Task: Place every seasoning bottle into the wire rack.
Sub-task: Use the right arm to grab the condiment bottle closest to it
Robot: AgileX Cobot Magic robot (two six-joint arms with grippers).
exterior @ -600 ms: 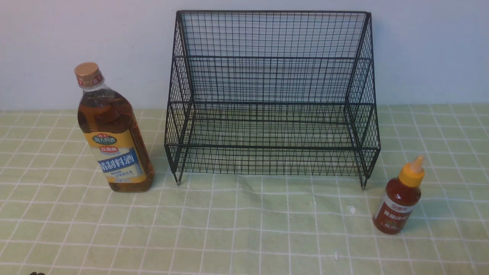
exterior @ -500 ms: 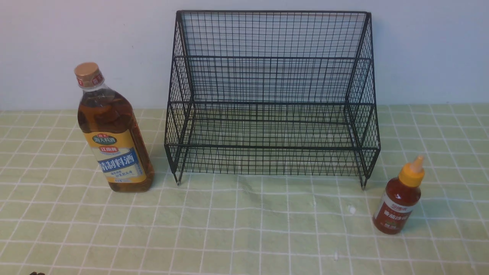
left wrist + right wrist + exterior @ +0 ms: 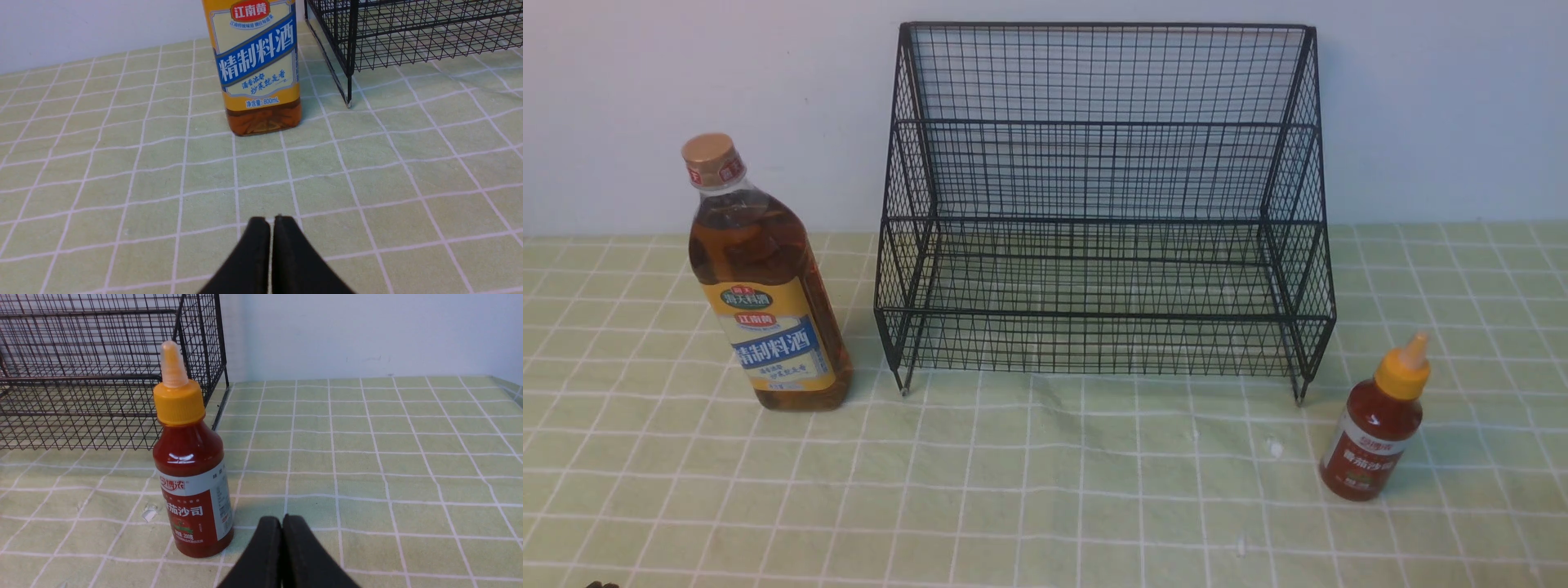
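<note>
A tall clear seasoning bottle (image 3: 764, 282) of amber liquid, with a tan cap and yellow-blue label, stands upright left of the black wire rack (image 3: 1104, 216). Right of the rack and nearer to me stands a small red sauce bottle (image 3: 1380, 425) with a yellow nozzle cap. Both rack tiers hold nothing. In the left wrist view my left gripper (image 3: 271, 220) is shut and empty, well short of the tall bottle (image 3: 257, 65). My right gripper (image 3: 282, 519) is shut and empty too, well short of the red bottle (image 3: 190, 465), not touching it.
A pale green cloth (image 3: 1045, 490) with a white grid covers the table. A plain light wall (image 3: 1445, 106) rises directly behind the rack. A few small white flecks (image 3: 1275, 447) lie on the cloth left of the red bottle.
</note>
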